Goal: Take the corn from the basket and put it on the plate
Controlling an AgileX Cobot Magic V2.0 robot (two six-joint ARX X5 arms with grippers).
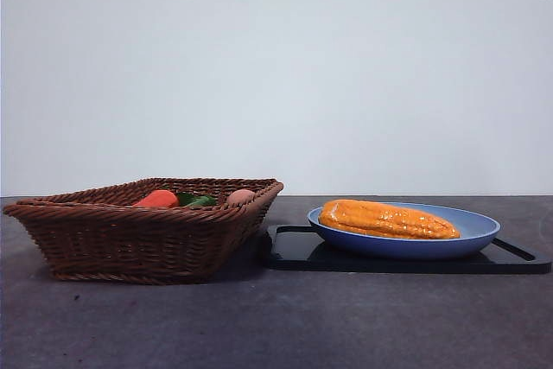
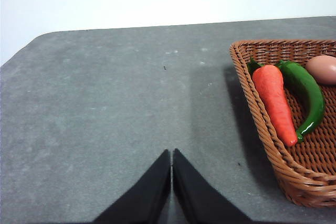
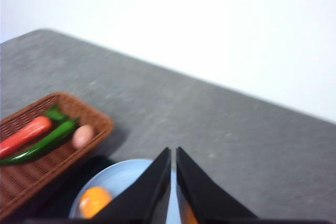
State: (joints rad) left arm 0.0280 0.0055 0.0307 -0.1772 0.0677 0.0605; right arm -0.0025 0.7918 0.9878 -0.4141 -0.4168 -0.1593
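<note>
Orange corn (image 1: 389,219) lay on blue plate (image 1: 484,229), frame right; basket (image 1: 104,239) left. My right gripper (image 3: 173,156) clenched empty away from plate, left gripper (image 2: 171,157) clenched too. Placement looked done; next: retract.

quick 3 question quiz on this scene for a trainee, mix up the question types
1. True or false: the corn lies on the plate.
2. Which item is not in the basket? A) carrot B) green pepper C) corn D) peach-coloured item
3. Fill in: the plate rests on a black ____.

Key
1. True. The corn lies lengthwise on the plate.
2. C. Carrot, pepper and the peach-coloured item are all in the basket.
3. Tray. Neither arm shows in the front view; the left claw and the right claw are both shut and hold nothing.
</note>
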